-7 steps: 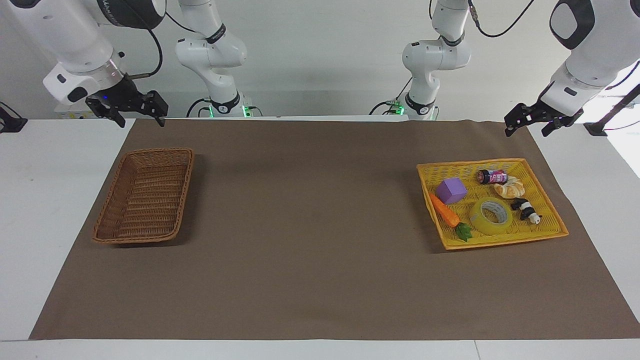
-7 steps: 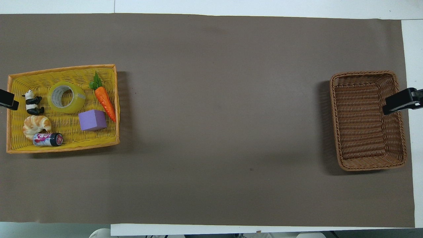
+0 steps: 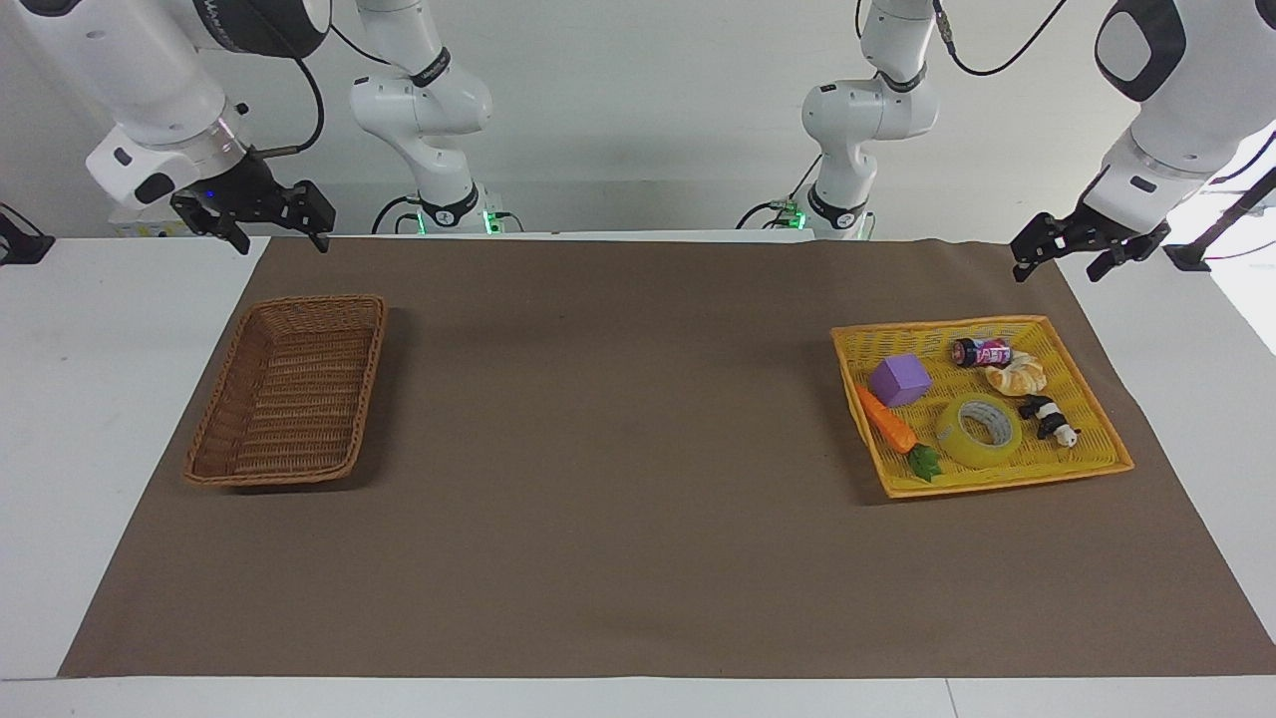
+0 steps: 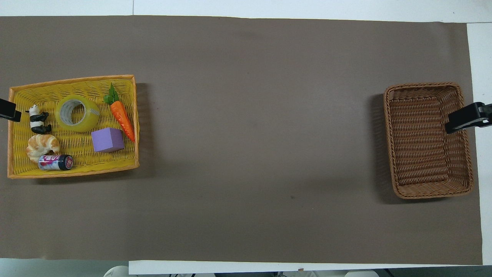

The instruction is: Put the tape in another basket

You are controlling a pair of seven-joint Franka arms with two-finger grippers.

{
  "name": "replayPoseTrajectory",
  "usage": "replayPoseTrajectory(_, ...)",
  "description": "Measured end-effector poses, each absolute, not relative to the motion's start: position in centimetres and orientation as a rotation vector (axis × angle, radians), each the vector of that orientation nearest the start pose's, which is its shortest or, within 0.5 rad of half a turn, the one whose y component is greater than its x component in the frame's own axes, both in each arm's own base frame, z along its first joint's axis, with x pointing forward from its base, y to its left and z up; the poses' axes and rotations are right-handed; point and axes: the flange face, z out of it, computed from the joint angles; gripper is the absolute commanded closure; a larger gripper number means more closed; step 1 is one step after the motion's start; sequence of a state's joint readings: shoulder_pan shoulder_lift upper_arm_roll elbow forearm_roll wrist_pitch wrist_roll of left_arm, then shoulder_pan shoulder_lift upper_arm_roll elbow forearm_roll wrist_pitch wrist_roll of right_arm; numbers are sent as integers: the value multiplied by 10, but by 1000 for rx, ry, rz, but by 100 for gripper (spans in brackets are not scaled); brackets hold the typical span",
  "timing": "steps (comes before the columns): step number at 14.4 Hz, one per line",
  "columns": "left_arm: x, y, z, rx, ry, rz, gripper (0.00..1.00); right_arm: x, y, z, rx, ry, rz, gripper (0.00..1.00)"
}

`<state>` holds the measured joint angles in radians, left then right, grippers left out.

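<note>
- Brown mat [image 3: 618,449] covers a white table [image 3: 90,379]; plain white wall at the robots' end, arm bases by the mat's edge.
- Left gripper [image 3: 1065,257] up in the air over the mat edge at its own end, jaws wide, holding nothing.
- Yellow tray [image 3: 1092,394] sits under and just forward of it; tape [image 3: 979,430] lies flat in the tray, between carrot [image 3: 887,420] and panda [image 3: 1049,419].
- Also in tray: purple cube [image 3: 899,380], croissant [image 3: 1017,374], small can [image 3: 982,352].
- Right gripper [image 3: 279,227] waits over the mat edge above the basket [image 3: 289,389], jaws wide, nothing held.
</note>
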<state>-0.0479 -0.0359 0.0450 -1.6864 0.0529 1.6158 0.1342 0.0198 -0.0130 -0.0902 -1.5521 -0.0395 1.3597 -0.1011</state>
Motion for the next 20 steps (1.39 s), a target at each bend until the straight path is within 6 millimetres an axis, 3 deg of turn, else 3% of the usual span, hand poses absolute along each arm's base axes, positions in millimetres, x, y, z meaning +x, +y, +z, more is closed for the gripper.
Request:
replayPoseTrajectory(5, 559, 22, 480, -3084, 186, -61, 0, 525, -42, 624, -3151, -41, 288, 1)
replayPoseTrajectory(7, 564, 39, 444, -3085, 141, -64, 1, 525, -42, 624, -3151, -41, 288, 1)
replayPoseTrajectory(9, 568, 56, 426, -3085, 98, -68, 11, 525, -42, 624, -3151, -41, 288, 1)
replayPoseTrajectory(11, 573, 66, 411, -3084, 75, -69, 14, 525, -42, 624, -3151, -41, 288, 1)
replayPoseTrajectory(12, 577, 68, 401, -3083, 72, -75, 15, 525, -42, 624, -3151, -41, 288, 1)
replayPoseTrajectory(14, 585, 68, 380, -3082, 69, -77, 28, 525, -42, 624, -3151, -41, 288, 1)
replayPoseTrajectory(15, 587, 67, 371, -3083, 58, -74, 30, 525, -42, 624, -3151, -41, 288, 1)
replayPoseTrajectory(18, 593, 67, 356, -3084, 31, -61, 42, 525, -42, 624, -3151, -41, 288, 1)
replayPoseTrajectory(20, 593, 67, 347, -3085, 5, -45, 43, 525, -42, 624, -3151, -41, 288, 1)
